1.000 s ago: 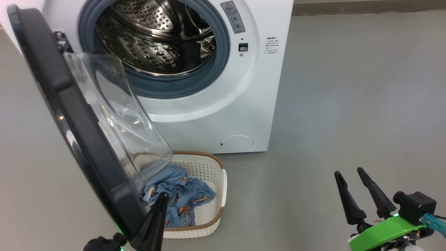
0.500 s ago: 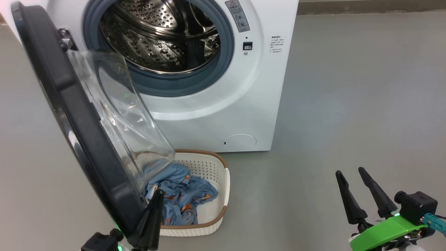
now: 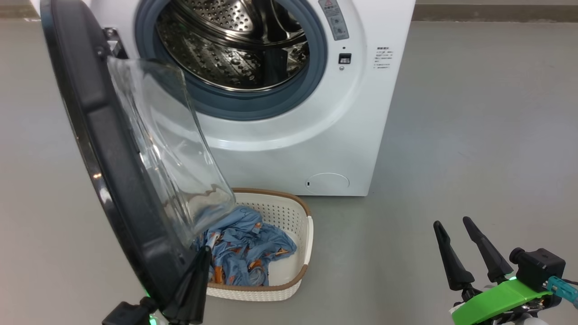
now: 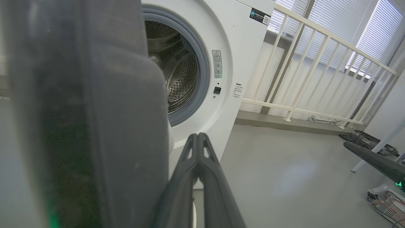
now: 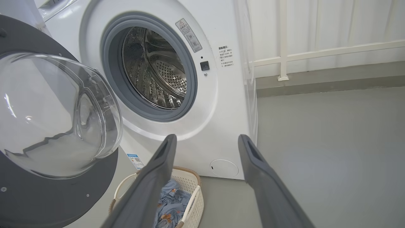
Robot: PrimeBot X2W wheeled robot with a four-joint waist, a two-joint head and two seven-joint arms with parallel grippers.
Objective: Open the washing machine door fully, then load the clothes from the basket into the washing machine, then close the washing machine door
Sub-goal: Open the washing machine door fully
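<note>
Door work comes first: the washing machine door (image 3: 104, 149) hangs out from the left side of the washing machine (image 3: 289, 153). It looks pushed a little wider than a moment ago. The head camera has turned too, so the whole picture slid sideways and I cannot be sure. The left pincer (image 3: 203, 257) is squeezed shut with nothing in it. It sits just beside the bottom of the door's black rim, on the side that faces the washing machine. I think it is nudging the door open. The right pincer (image 3: 452, 223) is spread wide and empty, well apart from the washing machine. The clothes (image 3: 244, 253) lie in the basket (image 3: 289, 198), just in front of the washing machine, so loading has not begun. The door's glass hides part of the basket. The washing machine's top is cut off. In the left wrist view the door is a dark blur, so I cannot tell if the pincer touches it.
</note>
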